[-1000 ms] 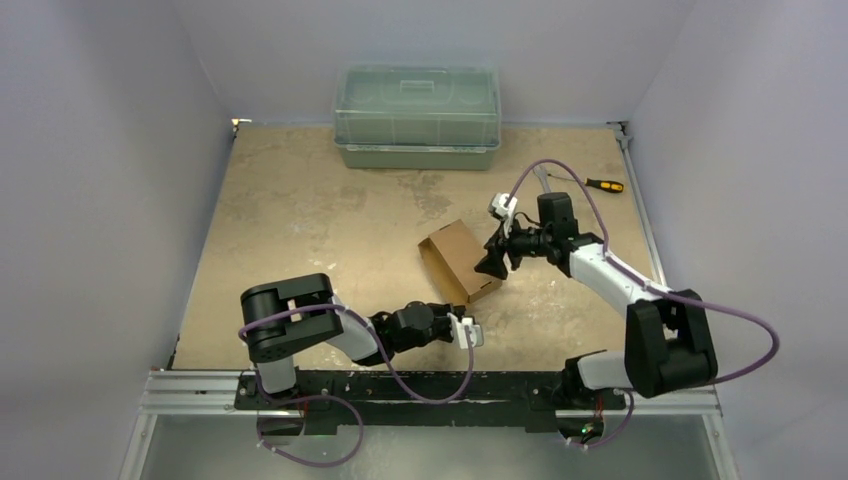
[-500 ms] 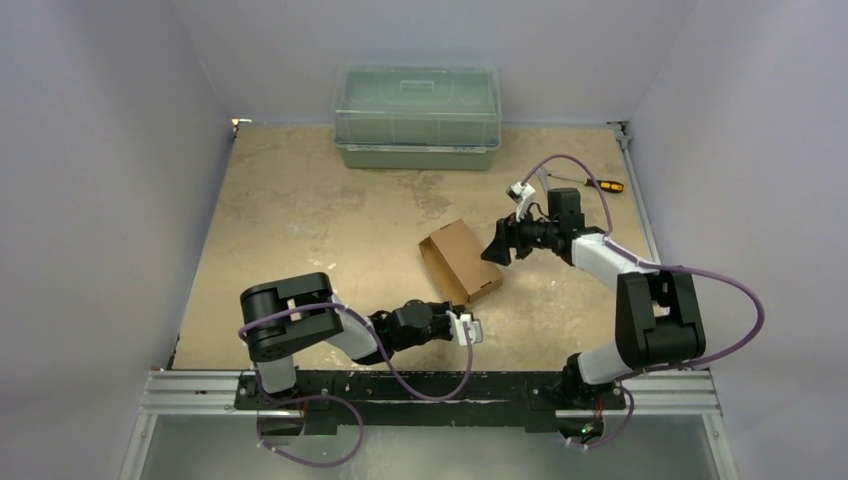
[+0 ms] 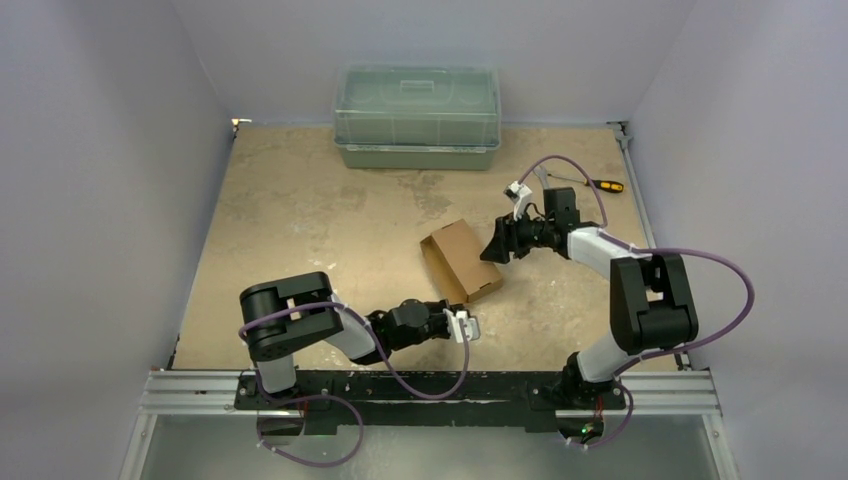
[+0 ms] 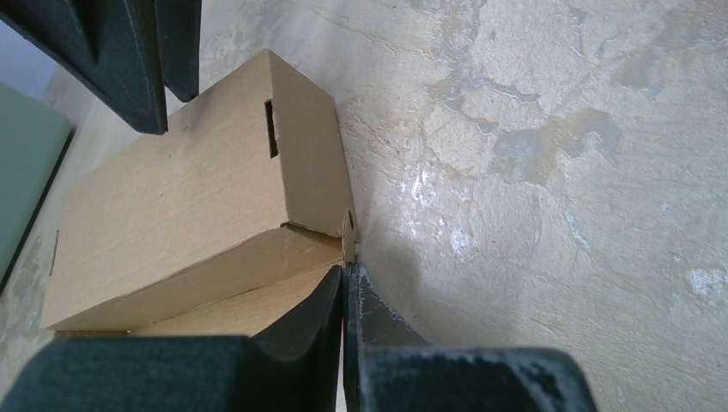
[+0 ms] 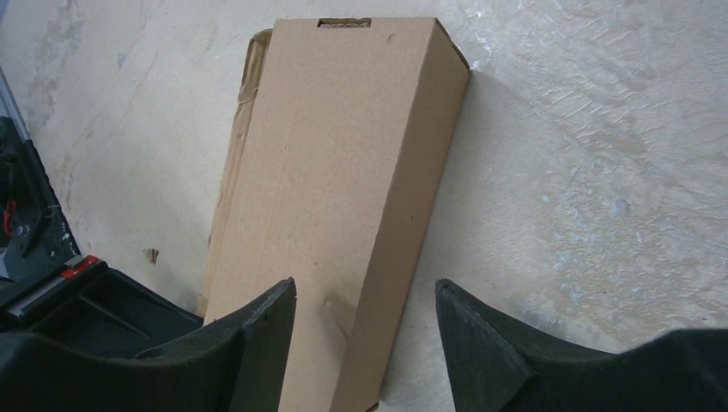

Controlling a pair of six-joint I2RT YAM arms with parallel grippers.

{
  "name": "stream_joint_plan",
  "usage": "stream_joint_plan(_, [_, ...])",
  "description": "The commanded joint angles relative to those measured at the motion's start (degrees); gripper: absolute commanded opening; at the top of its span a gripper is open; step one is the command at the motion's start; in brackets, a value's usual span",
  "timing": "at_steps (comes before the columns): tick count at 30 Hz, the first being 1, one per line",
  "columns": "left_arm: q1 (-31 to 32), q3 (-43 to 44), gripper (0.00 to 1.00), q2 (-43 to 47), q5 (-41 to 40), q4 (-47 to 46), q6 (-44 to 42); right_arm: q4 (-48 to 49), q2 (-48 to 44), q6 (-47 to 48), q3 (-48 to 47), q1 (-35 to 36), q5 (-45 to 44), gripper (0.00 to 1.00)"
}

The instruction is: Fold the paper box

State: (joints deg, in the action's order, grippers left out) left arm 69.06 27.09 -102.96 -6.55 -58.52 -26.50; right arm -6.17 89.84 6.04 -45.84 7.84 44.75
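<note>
Your right gripper [image 3: 494,246], jaws apart, has come down to the small brown cardboard carton [image 3: 461,260], seemingly folded; your left gripper [image 3: 463,327] sits closed.

Worktop [image 3: 300,220]: mottled tan board with pale scuffs and darker patches, enclosed on three sides by plain pale grey-lavender walls [image 3: 100,150]; light is even, with soft shadows only. A green translucent lidded bin [image 3: 417,117] sits at the far edge against the back wall. A screwdriver with a yellow-and-black handle [image 3: 604,185] lies to the right of the bin and slightly nearer, close to the right wall, and an aluminium rail [image 3: 190,390] runs along the edge opposite the bin.
</note>
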Motion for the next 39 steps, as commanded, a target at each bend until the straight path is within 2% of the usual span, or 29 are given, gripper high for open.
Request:
stream_joint_plan(1, [-0.63, -0.95, 0.00, 1.22, 0.69, -2.98, 2.29, -0.99, 1.21, -0.77, -3.05, -0.38, 1.70, 0.62])
stream_joint_plan(15, [-1.20, -1.47, 0.00, 1.71, 0.09, -3.87, 4.46, -3.35, 4.13, -0.68, -5.07, -0.43, -1.03, 0.54])
stream_joint_plan(39, [-1.73, -5.25, 0.00, -0.58, 0.17, -14.44, 10.33, -4.81, 5.62, -0.62, -6.11, -0.43, -5.09, 0.49])
